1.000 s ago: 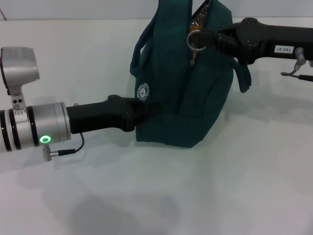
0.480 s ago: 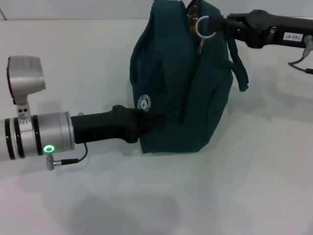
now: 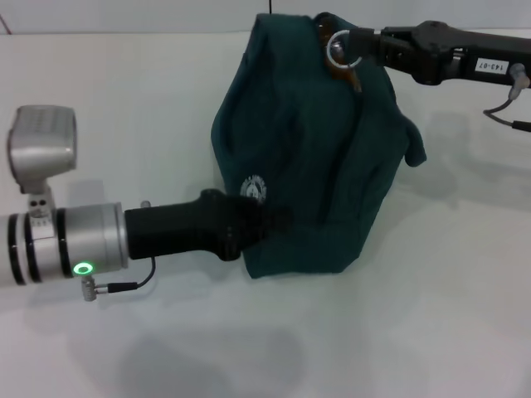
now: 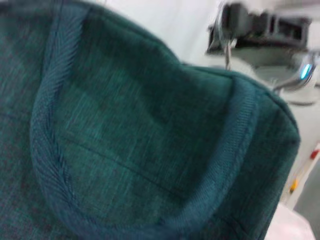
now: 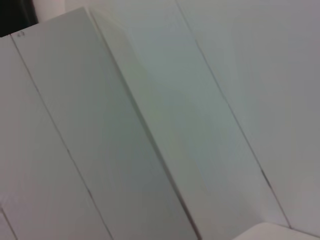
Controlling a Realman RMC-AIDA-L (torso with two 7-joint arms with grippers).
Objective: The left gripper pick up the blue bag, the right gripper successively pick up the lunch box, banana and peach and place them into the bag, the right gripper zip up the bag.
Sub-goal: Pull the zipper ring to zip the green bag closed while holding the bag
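The blue bag [image 3: 307, 166] stands on the white table [image 3: 431, 332], bulging and leaning. My left gripper [image 3: 278, 220] comes in from the left and is shut on the bag's lower left edge; its cloth fills the left wrist view [image 4: 140, 150]. My right gripper [image 3: 365, 46] reaches in from the upper right and is shut on the zipper pull with its metal ring [image 3: 328, 50] at the bag's top. A small brown-orange sliver [image 3: 353, 77] shows at the opening. The lunch box, banana and peach are out of sight.
A handle strap [image 3: 412, 145] hangs off the bag's right side. The right arm's cable [image 3: 510, 112] loops at the far right. The right wrist view shows only white wall panels [image 5: 150, 125]. The right arm shows far off in the left wrist view [image 4: 260, 25].
The right gripper has drawn the zipper ring up and toward the back, and the opening looks narrower. The left gripper has shifted toward the front. The bag has swung and leaned over.
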